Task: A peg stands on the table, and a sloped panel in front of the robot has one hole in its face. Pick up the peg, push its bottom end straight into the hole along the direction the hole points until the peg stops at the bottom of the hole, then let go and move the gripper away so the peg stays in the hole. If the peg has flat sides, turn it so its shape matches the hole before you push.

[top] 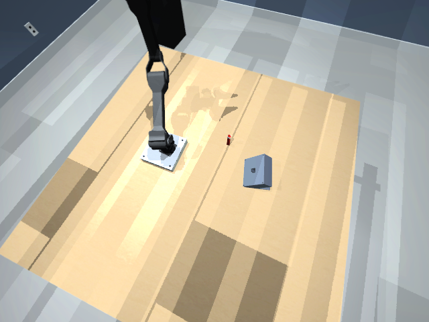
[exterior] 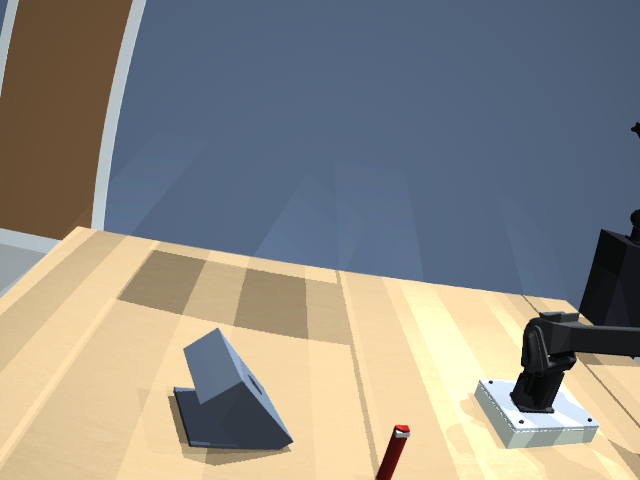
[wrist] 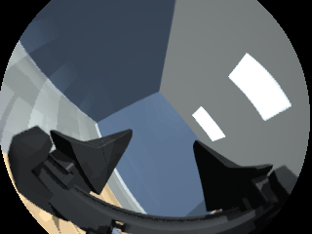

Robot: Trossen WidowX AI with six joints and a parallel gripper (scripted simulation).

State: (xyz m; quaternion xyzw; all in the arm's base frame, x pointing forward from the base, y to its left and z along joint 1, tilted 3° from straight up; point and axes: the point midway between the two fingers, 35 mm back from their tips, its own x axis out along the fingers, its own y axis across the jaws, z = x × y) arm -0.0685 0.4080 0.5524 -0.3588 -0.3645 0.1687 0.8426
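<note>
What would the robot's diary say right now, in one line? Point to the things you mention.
gripper (wrist: 163,138): open, empty | red peg (top: 228,139) (exterior: 393,452): standing on table (top: 166,208) (exterior: 330,382) | sloped block (top: 254,171) (exterior: 232,408): hole without peg

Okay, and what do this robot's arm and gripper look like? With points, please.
The arm (top: 158,104) (exterior: 604,341) is black to dark gray, with blocky links and rounded joints. The gripper (wrist: 163,138) has two black, faceted fingers tapering to points. I see no markings.

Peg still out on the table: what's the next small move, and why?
I'd swing the open jaws toward the red peg, staying above it for now. The peg stands upright, apart from the sloped panel, and the wrist view shows wall and ceiling between the fingers, so the jaws probably need re-aiming before any descent.
</note>
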